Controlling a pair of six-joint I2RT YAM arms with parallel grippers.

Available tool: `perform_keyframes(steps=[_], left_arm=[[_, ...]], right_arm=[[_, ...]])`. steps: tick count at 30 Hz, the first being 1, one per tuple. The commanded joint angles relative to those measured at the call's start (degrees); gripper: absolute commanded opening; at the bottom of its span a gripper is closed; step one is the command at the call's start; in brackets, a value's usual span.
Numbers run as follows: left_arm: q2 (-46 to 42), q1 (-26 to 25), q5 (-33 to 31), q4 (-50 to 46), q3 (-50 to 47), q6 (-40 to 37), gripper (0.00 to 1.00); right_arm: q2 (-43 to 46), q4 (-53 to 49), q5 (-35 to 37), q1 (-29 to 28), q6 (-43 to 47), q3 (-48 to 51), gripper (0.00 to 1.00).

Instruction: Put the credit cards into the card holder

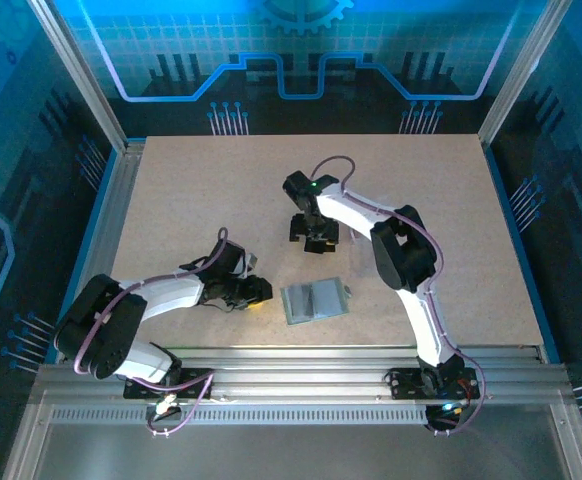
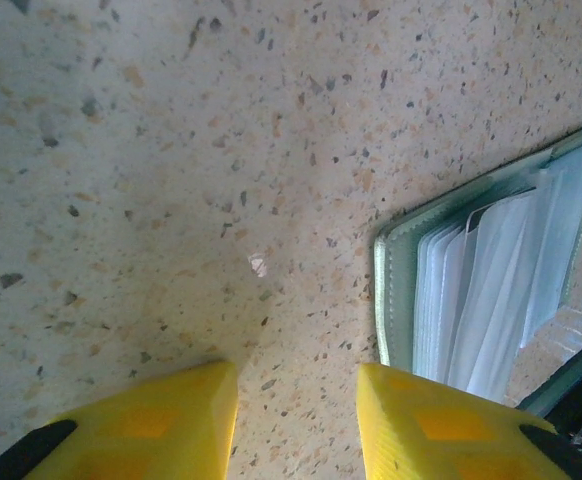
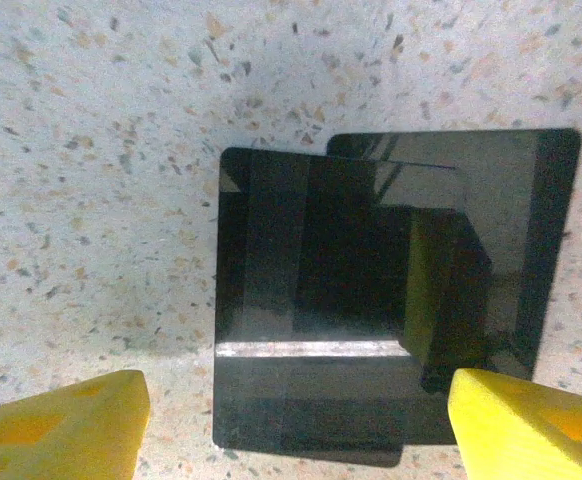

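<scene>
Left gripper [image 2: 296,392]: parted, empty, low over speckled table [image 2: 151,150]. Card holder [image 2: 392,300]: lying open just right of its fingers, clear sleeves showing. Right gripper [image 3: 299,395]: spread wide, gripping nothing. Credit cards [image 3: 311,260]: two, dark, overlapped, flat between its fingertips.

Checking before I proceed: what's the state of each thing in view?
Card holder: lying open on the table, clear sleeves showing.
Credit cards: two, overlapping, flat on table, outside the holder.
Left gripper: jaws open, empty.
Right gripper: jaws open, over the cards.
</scene>
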State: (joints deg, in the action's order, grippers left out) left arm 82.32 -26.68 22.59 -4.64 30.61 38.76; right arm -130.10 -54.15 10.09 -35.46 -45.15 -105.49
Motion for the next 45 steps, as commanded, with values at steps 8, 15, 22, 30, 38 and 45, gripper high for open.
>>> perform_keyframes(steps=[8,15,22,30,38,45], left_arm=[[-1.72,0.71,1.75,-0.54,-1.13,-1.54,0.38],[-3.51,0.75,1.53,-1.12,-1.25,-1.13,0.37],[-5.32,0.84,1.01,-2.02,-1.01,-0.73,0.37],[-6.21,0.84,0.36,-3.09,-0.83,-0.35,0.37],[-4.86,0.84,0.17,-3.01,0.32,0.27,0.37],[-3.87,0.85,0.04,-2.94,0.94,0.52,0.37]], right_arm=[[-4.0,-2.09,0.11,-0.92,-3.91,0.18,0.75],[-4.3,-1.48,1.78,-1.23,-4.88,3.07,0.65],[-4.06,-0.87,3.4,-1.57,-5.44,5.71,0.58],[-1.16,0.1,4.35,-1.8,-4.11,7.14,0.47],[2.86,-1.31,5.84,-2.97,0.52,4.21,0.44],[2.56,-1.9,3.54,-3.44,3.44,1.51,0.59]])
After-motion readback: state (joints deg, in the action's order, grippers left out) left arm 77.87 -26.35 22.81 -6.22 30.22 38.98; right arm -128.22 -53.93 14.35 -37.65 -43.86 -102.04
